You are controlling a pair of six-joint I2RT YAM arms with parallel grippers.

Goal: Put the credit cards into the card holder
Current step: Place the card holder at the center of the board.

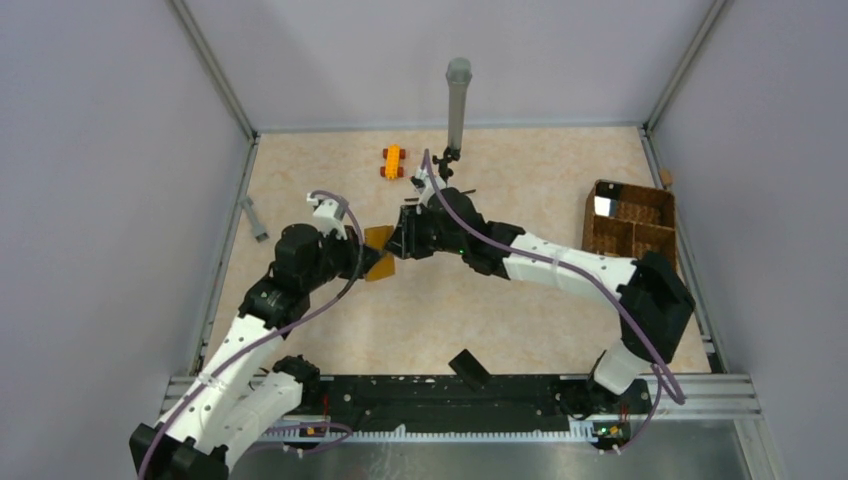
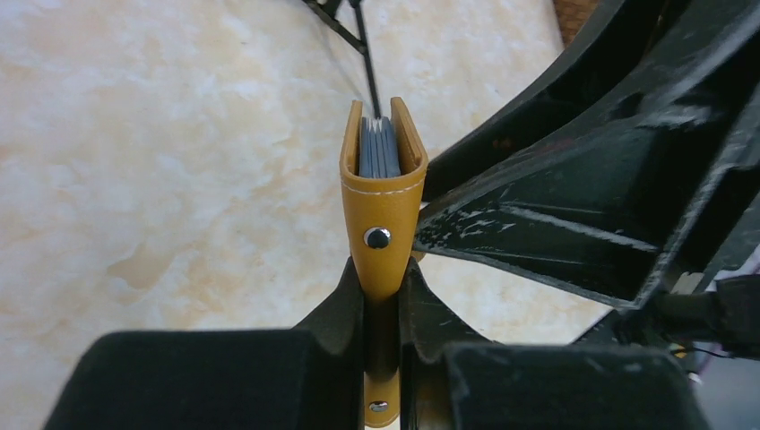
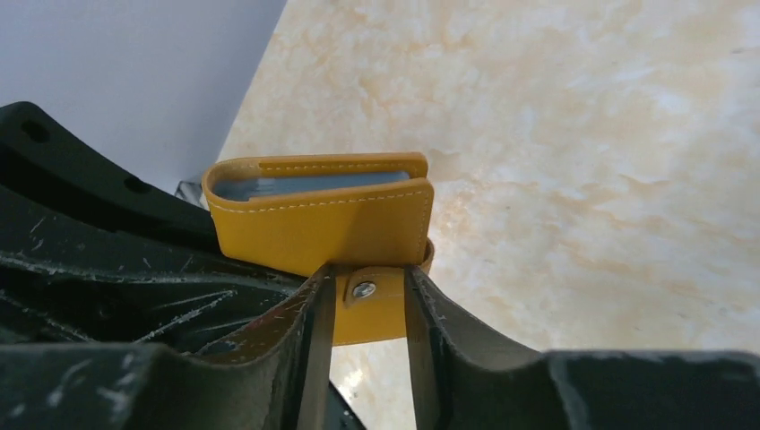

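The mustard-orange card holder (image 1: pixel 378 252) hangs above the table's middle, with my left gripper (image 1: pixel 362 258) shut on it. In the left wrist view the card holder (image 2: pixel 384 206) stands on edge between the jaws of that gripper (image 2: pixel 382 269). The grey-blue edges of the credit cards (image 2: pixel 378 148) show inside its open top. My right gripper (image 1: pixel 402 240) faces it from the right. In the right wrist view the jaws of this gripper (image 3: pixel 369 278) stand apart on either side of the holder's snap flap (image 3: pixel 372 309). The credit cards (image 3: pixel 305 186) sit in the card holder (image 3: pixel 332 228).
An orange toy car (image 1: pixel 392 161) lies at the back. A grey post (image 1: pixel 457 100) stands behind it. A brown wicker basket (image 1: pixel 630 228) sits at the right edge. A small grey piece (image 1: pixel 255 218) lies by the left wall, and a black block (image 1: pixel 468 368) by the near rail.
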